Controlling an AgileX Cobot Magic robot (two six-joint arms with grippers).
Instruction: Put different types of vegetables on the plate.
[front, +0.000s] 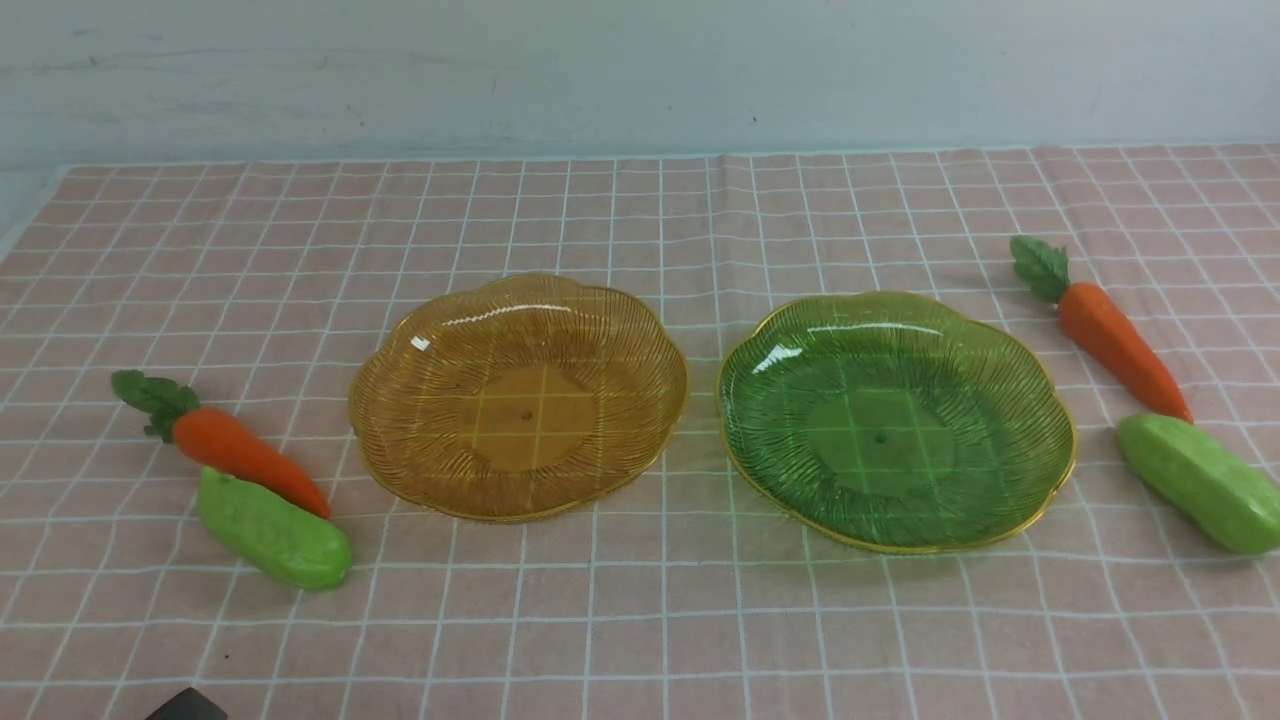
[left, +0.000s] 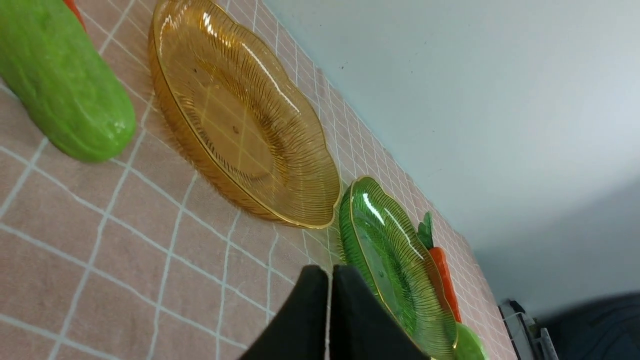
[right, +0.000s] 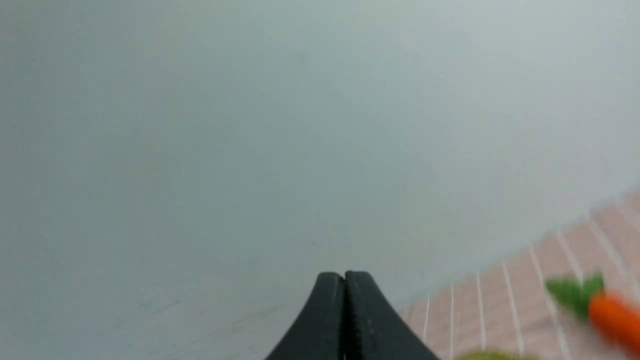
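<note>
Vegetables: lay outside amber plate (front: 420, 340) and green plate (front: 780, 340), all slanting upper-left to lower-right, left carrot (front: 240, 450) against left gourd (front: 272, 530) at lower left nearer left gripper (left: 329, 274), right carrot (front: 1115, 340) and right gourd (front: 1200, 482) at far right nearer right gripper (right: 344, 277), both grippers pressed together, empty.

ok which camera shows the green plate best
The front view: the whole green plate shows from above, empty. The left wrist view shows it at a slant, partly behind the left gripper. The right wrist view misses it.

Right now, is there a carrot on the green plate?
No, the green plate holds nothing; the left carrot and right carrot lie on the cloth.
</note>
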